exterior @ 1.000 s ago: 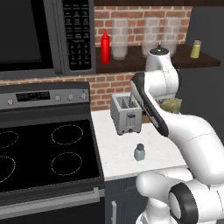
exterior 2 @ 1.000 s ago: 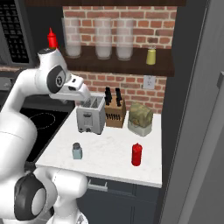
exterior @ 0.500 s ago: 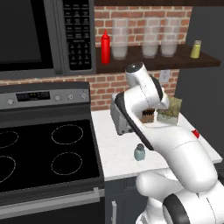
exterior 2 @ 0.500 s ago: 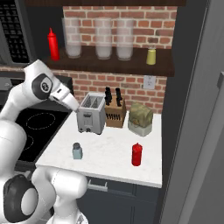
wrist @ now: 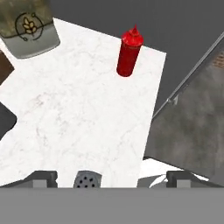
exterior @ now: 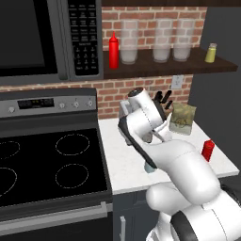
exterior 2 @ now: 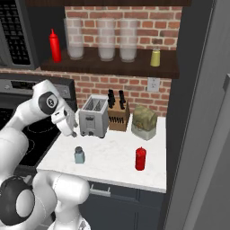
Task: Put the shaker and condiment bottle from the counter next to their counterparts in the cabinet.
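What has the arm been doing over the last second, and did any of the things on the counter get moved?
The arm swung down from shelf height toward the counter; its gripper, open and empty, now hangs just above the shaker. Nothing was taken hold of or let go. The shaker, the condiment bottle, the toaster and the bottle and yellow-green shaker on the cabinet stayed put.

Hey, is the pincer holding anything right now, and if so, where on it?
Nothing is held. The pincer is open above the shaker, whose cap shows between the fingertips; no contact shows. The condiment bottle stands apart on the counter.
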Motion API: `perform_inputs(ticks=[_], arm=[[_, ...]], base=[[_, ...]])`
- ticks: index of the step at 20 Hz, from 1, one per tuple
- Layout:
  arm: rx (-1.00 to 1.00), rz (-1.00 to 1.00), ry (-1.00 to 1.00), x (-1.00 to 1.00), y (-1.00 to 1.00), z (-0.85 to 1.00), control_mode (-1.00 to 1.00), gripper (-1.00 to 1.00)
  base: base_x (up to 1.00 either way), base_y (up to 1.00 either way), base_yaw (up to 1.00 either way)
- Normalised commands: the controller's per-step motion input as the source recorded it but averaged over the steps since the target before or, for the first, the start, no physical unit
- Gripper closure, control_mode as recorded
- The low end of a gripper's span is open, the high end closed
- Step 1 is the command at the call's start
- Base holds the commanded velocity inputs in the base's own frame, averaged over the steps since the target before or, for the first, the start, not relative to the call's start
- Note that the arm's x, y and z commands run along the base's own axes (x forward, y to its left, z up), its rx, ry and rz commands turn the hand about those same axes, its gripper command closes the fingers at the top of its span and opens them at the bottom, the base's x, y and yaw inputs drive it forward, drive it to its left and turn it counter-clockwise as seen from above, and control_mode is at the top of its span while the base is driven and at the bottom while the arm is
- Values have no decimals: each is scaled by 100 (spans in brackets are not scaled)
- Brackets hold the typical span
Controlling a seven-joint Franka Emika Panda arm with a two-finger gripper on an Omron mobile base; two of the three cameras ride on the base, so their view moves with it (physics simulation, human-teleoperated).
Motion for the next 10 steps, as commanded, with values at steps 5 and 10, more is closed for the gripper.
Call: perform_inputs(ticks=[5, 10], arm=[[0, -28, -17, -8, 60, -36, -100, -100], [-38, -12, -24, 0, 78, -63, -100, -100]], base=[[0, 0, 0], [0, 0, 0]])
